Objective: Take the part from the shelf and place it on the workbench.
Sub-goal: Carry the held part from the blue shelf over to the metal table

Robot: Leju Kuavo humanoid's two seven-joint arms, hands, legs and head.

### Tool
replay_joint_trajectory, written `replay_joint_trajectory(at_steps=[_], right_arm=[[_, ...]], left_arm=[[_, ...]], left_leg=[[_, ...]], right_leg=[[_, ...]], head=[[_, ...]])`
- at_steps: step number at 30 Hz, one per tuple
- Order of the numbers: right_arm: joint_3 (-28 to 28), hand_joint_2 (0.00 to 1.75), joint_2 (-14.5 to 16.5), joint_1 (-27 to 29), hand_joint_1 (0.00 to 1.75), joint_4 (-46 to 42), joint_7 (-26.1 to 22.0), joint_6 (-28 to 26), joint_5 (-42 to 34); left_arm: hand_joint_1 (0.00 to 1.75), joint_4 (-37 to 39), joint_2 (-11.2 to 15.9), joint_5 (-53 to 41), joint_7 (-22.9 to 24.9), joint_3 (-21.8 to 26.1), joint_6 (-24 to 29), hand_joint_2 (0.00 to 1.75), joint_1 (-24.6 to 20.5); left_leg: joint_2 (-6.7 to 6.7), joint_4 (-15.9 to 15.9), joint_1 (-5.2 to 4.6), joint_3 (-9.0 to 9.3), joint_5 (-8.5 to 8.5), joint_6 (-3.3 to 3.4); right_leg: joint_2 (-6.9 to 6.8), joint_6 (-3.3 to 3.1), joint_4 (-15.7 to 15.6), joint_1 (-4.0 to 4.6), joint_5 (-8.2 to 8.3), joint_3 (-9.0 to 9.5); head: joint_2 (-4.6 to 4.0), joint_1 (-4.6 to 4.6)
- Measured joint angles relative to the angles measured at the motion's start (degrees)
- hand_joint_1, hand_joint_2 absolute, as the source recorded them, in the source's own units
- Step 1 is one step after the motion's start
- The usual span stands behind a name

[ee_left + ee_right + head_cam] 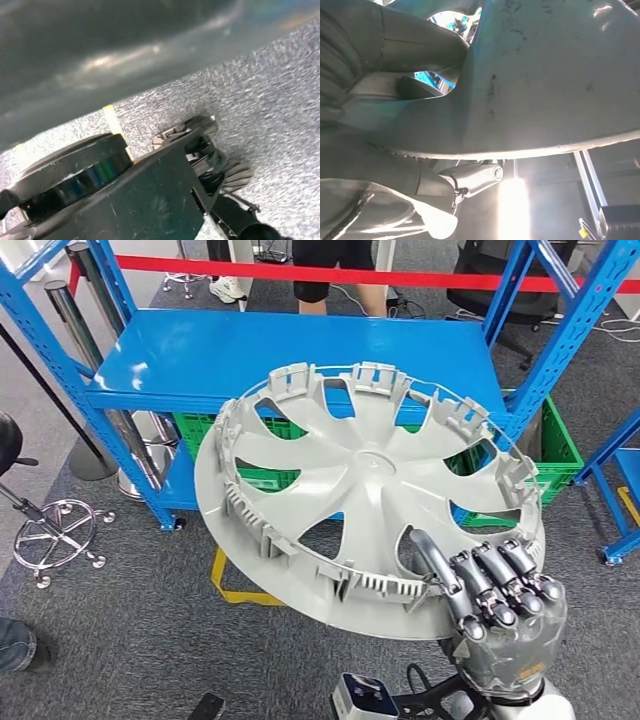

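Grey carpet, blue shelf [287, 350] far behind. Right hand [502, 605] gripping grey hubcap [362, 490] at near right rim, fingers [483, 585] curled over edge. Left hand's state: cannot tell.

The right hand [504, 605] had silver metallic segmented fingers [483, 585] on a translucent grey palm shell bearing a small orange marking. A black cable looped beside the silver wrist, near a white-and-blue housing [364, 698].
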Motion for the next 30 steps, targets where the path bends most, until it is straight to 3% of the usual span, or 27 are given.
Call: replay_joint_trajectory(at_steps=[1, 2, 3, 4, 5, 6, 8, 9, 11, 12, 14, 16, 17, 18, 19, 21, 23, 24, 26, 27, 28, 30], right_arm=[[-0.1, 1.75, 0.0, 0.1, 1.75, -0.3, -0.1, 0.0, 0.0], [-0.2, 1.75, 0.1, 0.3, 1.75, -0.6, -0.1, 0.0, 0.0], [-0.3, 1.75, 0.1, 0.5, 1.75, -0.9, -0.1, 0.0, 0.0], [-0.5, 1.75, 0.2, 0.7, 1.75, -1.1, -0.1, 0.0, 0.0], [-0.6, 1.75, 0.2, 0.9, 1.75, -1.4, -0.1, 0.0, 0.0], [-0.7, 1.75, 0.3, 1.0, 1.75, -1.6, -0.1, 0.0, 0.0], [-0.9, 1.75, 0.5, 1.2, 1.75, -2.0, 0.0, 0.0, 0.0], [-1.0, 1.75, 0.5, 1.3, 1.75, -2.2, 0.0, 0.0, 0.0], [-1.3, 1.75, 0.7, 1.6, 1.75, -2.5, 0.1, 0.0, 0.0], [-1.4, 1.75, 0.8, 1.8, 1.75, -2.6, 0.1, 0.0, 0.0], [-1.6, 1.75, 0.9, 2.2, 1.75, -3.0, 0.4, 0.0, 0.0], [-1.7, 1.75, 1.1, 2.7, 1.75, -3.5, 0.7, 0.0, 0.0], [-1.7, 1.75, 1.1, 3.0, 1.75, -3.7, 0.9, 0.0, 0.0], [-1.7, 1.75, 1.2, 3.2, 1.75, -3.9, 1.1, 0.0, 0.0], [-1.7, 1.75, 1.2, 3.3, 1.75, -4.0, 1.2, 0.0, 0.0], [-1.7, 1.75, 1.3, 3.7, 1.75, -4.2, 1.6, 0.0, 0.0], [-1.7, 1.75, 1.4, 3.9, 1.75, -4.5, 2.0, 0.0, 0.0], [-1.7, 1.75, 1.5, 3.9, 1.75, -4.6, 2.1, 0.0, 0.0], [-1.7, 1.75, 1.5, 3.9, 1.75, -4.8, 2.2, 0.0, 0.0], [-1.7, 1.75, 1.5, 4.0, 1.75, -4.9, 2.3, 0.0, 0.0], [-1.7, 1.75, 1.4, 4.0, 1.75, -4.9, 2.3, 0.0, 0.0], [-1.7, 1.75, 1.4, 4.1, 1.75, -4.9, 2.4, 0.0, 0.0]], left_arm=[[0.0, 0.0, 0.0, 0.0, -0.1, 0.0, 0.0, 0.0, 0.0], [0.0, 0.0, 0.0, 0.0, -0.2, 0.0, -0.1, 0.0, 0.0], [0.0, 0.0, 0.0, 0.0, -0.4, 0.0, -0.2, 0.0, 0.0], [0.0, 0.0, -0.1, 0.0, -0.5, 0.0, -0.4, 0.0, 0.0], [0.0, 0.0, -0.1, 0.0, -0.6, 0.0, -0.5, 0.0, 0.0], [0.0, 0.0, -0.1, 0.0, -0.6, 0.0, -0.7, 0.0, 0.0], [0.0, 0.0, -0.2, 0.0, -0.7, 0.0, -0.8, 0.0, 0.0], [0.0, 0.0, -0.2, 0.0, -0.7, 0.0, -0.9, 0.0, 0.0], [0.0, 0.0, -0.3, 0.0, -0.7, 0.0, -1.1, 0.0, 0.0], [0.0, 0.0, -0.3, 0.0, -0.7, 0.0, -1.1, 0.0, 0.1], [0.0, 0.0, -0.3, -0.4, -0.5, 0.0, -1.1, 0.0, 0.2], [0.0, 0.0, -0.3, -1.2, 0.0, 0.0, -1.0, 0.0, 0.2], [0.0, 0.0, -0.3, -1.7, 0.3, -0.1, -0.9, 0.0, 0.2], [0.0, 0.0, -0.3, -2.0, 0.4, -0.1, -0.8, 0.0, 0.2], [0.0, 0.0, -0.4, -2.2, 0.6, -0.1, -0.6, 0.0, 0.2], [0.0, 0.0, -0.5, -2.5, 0.6, -0.2, -0.1, 0.0, 0.1], [0.0, 0.0, -0.6, -2.6, 0.6, -0.3, 0.3, 0.0, 0.0], [0.0, 0.0, -0.7, -2.6, 0.5, -0.4, 0.3, 0.0, 0.0], [0.0, 0.0, -0.7, -2.6, 0.5, -0.4, 0.3, 0.0, 0.0], [0.0, 0.0, -0.7, -2.6, 0.5, -0.4, 0.3, 0.0, 0.0], [0.0, 0.0, -0.8, -2.6, 0.5, -0.4, 0.4, 0.0, 0.0], [0.0, 0.0, -0.8, -2.6, 0.4, -0.4, 0.8, 0.0, -0.1]], left_leg=[[0.05, 0.3, -0.1, -0.87, 0.5, 0.09], [0.12, 0.6, -0.19, -1.78, 0.98, 0.11], [0.19, 1.0, -0.25, -2.72, 1.42, 0.09], [0.25, 1.4, -0.27, -3.67, 1.84, 0.02], [0.28, 1.9, -0.27, -4.57, 2.25, -0.12], [0.26, 2.3, -0.33, -5.4, 2.61, -0.33], [0.23, 3.1, -0.41, -6.5, 3.4, -0.85], [0.23, 3.2, -0.4, -6.81, 3.86, -1.14], [0.17, 3.3, -0.26, -7.14, 4.44, -1.76], [0.1, 3.7, -0.18, -7.34, 3.53, -2.14], [-0.03, 7.1, 0.08, -7.99, -1.37, -2.9], [-0.04, 14.0, 0.38, -8.87, -6.89, -3.52], [-0.04, 17.1, 0.52, -9.03, -7.91, -3.72], [-0.04, 18.8, 0.66, -8.58, -7.51, -3.86], [-0.04, 18.5, 0.79, -7.27, -6.02, -3.93], [-0.12, 12.3, 0.97, -2.35, -3.17, -3.81], [-0.34, 4.7, 0.82, 2.33, -3.15, -3.3], [-0.43, 2.7, 0.64, 3.3, -3.6, -2.98], [-0.4, 1.3, 0.4, 3.01, -3.1, -2.14], [-0.27, 1.0, 0.38, 2.41, -2.45, -1.61], [-0.14, 0.8, 0.41, 1.72, -1.72, -1.02], [0.07, 0.6, 0.34, 0.12, -0.34, -0.26]], right_leg=[[0.01, 0.08, 3.6, 0.0, -1.81, -0.58], [0.01, 0.16, 6.3, 0.01, -2.23, -0.64], [0.01, 0.2, 7.3, 0.01, -1.38, -0.01], [0.0, 0.2, 6.4, 0.02, 0.35, 1.55], [-0.01, 0.15, 3.5, 0.01, 2.07, 4.0], [-0.03, 0.1, -0.6, 0.07, 2.66, 7.02], [0.02, -0.25, -8.0, 0.26, 1.67, 11.85], [0.06, -0.49, -9.8, 0.42, 0.91, 12.7], [-0.01, -1.23, -10.3, 0.46, 1.31, 11.99], [-0.12, -1.68, -10.3, 0.4, 1.81, 11.46], [-0.35, -2.43, -10.4, 0.19, 3.0, 10.51], [-0.42, -2.68, -10.2, 0.22, 4.23, 9.3], [-0.44, -2.67, -9.9, 0.23, 4.83, 8.51], [-0.46, -2.64, -9.6, 0.23, 5.36, 7.54], [-0.46, -2.59, -9.2, 0.22, 5.8, 6.56], [-0.45, -2.36, -8.4, 0.21, 6.43, 5.0], [-0.46, -1.83, -7.9, 0.29, 7.17, 4.16], [-0.48, -1.5, -7.9, 0.26, 7.7, 3.85], [-0.52, -0.73, -8.2, 0.06, 8.81, 3.09], [-0.46, -0.42, -8.1, -0.04, 8.42, 2.52], [-0.36, -0.19, -7.2, -0.09, 6.98, 1.85], [-0.15, -0.07, -2.4, -0.1, 1.32, 0.42]], head=[[0.01, 0.05], [0.0, 0.08], [0.0, 0.08], [0.0, 0.08], [0.0, 0.08], [0.01, 0.1], [0.01, 0.05], [0.01, 0.06], [0.0, 0.07], [0.01, 0.04], [0.0, -0.28], [-0.01, -0.59], [-0.01, -0.63], [-0.01, -0.69], [-0.01, -0.73], [-0.01, -0.76], [-0.01, -0.71], [-0.01, -0.69], [-0.01, -0.69], [0.0, -0.67], [0.0, -0.59], [0.0, -0.33]])
